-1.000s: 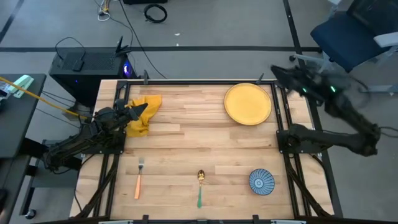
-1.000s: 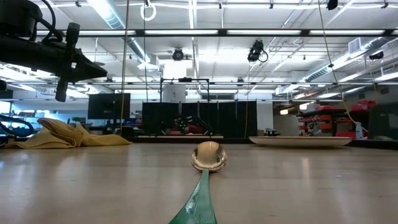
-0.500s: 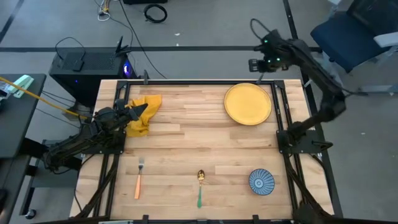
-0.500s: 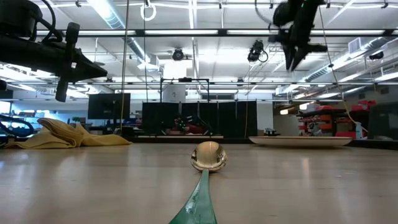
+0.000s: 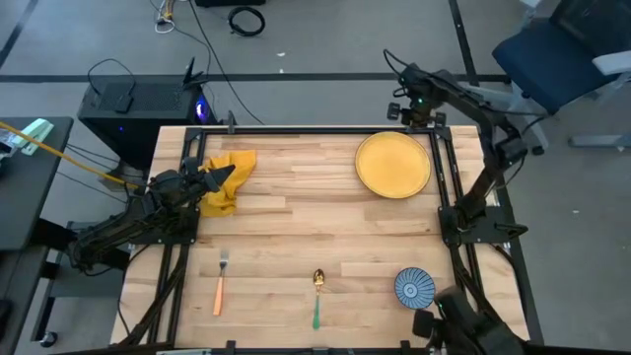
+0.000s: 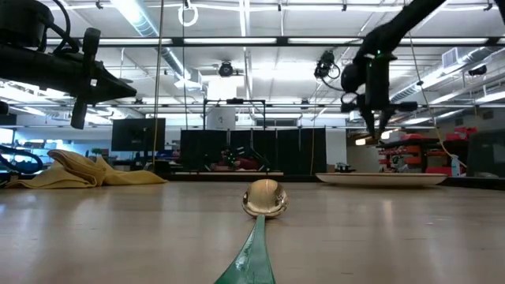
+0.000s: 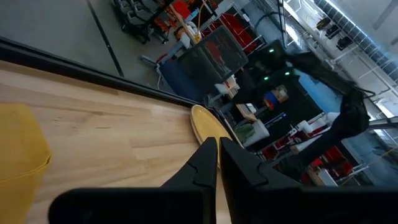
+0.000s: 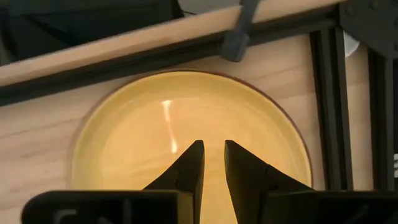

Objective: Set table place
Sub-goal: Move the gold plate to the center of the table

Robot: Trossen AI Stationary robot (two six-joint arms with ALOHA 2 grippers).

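Yellow plate (image 5: 393,165) sits at the table's (image 5: 296,227) far right corner; right gripper (image 8: 210,163) hovers above, nearly closed, empty. We'd worry the narrow gap skids off the rim. Left gripper (image 7: 217,155) closed, empty, beside the napkin (image 5: 225,180).

- We see a light wooden butcher-block worktop (image 5: 296,247) of jointed planks, edged by a black metal frame.
- At its far right lies a round yellow plate (image 5: 393,165), flat on the wood.
- At the far left we find a crumpled yellow cloth (image 5: 228,181).
- Near the left edge lies a fork (image 5: 221,282) with an orange handle.
- Near the middle we see a spoon (image 5: 317,297) with a gold bowl and green handle.
- At the near right sits a small blue patterned bowl (image 5: 414,287).
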